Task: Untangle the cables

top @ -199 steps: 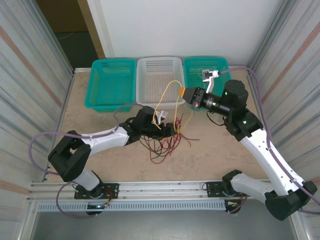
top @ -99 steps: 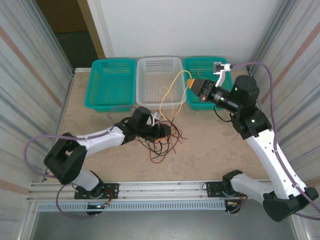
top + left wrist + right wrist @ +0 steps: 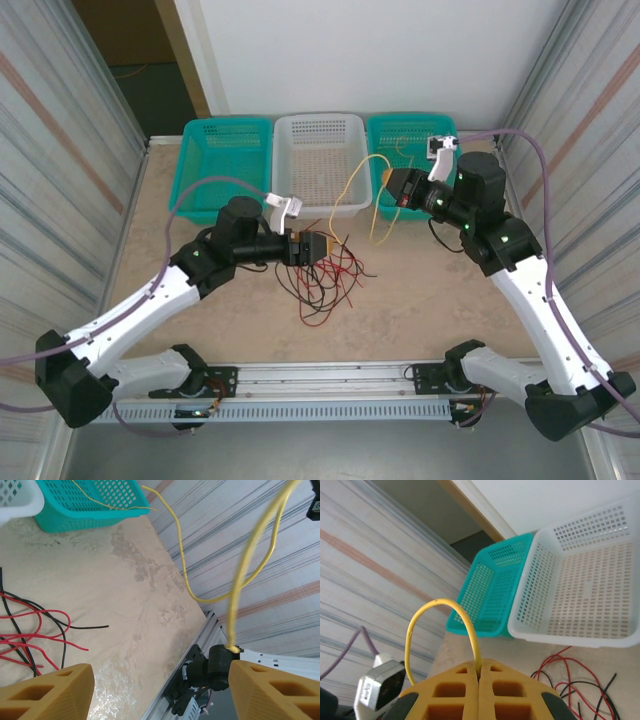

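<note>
1. The table (image 3: 420,300) has a beige, stone-patterned top with darker blotches and fills the middle of the top view.
2. Three perforated baskets stand touching side by side in a row along its upper edge: a teal basket (image 3: 228,123) on the left, a white basket (image 3: 310,165) in the middle and another teal basket (image 3: 395,140) on the right.
3. The red and black cables (image 3: 325,285) lie in a loose, overlapping tangle at the centre of the tabletop, just below the white basket and apart from it.
4. An aluminium rail (image 3: 330,375) runs along the table's lower edge.
</note>
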Tool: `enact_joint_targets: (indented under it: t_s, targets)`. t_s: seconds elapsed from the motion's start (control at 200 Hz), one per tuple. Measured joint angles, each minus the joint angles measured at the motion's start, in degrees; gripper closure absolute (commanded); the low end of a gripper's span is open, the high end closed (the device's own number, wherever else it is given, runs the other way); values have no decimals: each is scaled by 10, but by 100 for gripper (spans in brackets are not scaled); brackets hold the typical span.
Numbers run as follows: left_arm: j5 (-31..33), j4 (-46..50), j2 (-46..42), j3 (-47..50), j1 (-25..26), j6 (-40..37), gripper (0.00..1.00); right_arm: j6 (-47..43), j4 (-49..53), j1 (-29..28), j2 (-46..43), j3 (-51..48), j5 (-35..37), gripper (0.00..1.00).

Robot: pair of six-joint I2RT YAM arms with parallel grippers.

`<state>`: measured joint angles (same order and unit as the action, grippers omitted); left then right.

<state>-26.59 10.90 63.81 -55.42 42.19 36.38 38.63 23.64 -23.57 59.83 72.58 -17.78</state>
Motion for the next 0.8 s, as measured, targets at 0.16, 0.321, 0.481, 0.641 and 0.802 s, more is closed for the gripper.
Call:
enact_joint_targets:
  t_s: [0.16, 0.321, 0.481, 0.641, 0.802]
  targets:
    - [-2, -4, 17, -6, -5, -16, 34, -3, 12, -9, 3, 0, 0, 100]
    - [-19, -9, 39, -26, -7, -33, 46, -10, 27, -24, 6, 4, 3, 100]
    - [-25, -18, 42, -30, -10, -43, 66, -20, 36, -35, 10, 10, 7, 100]
    - [-18, -14, 42, -30, -17, -56, 92, -35, 54, -35, 20, 27, 19, 100]
    - [1, 14, 41, -35, -20, -81, 100, -52, 73, -35, 29, 45, 33, 100]
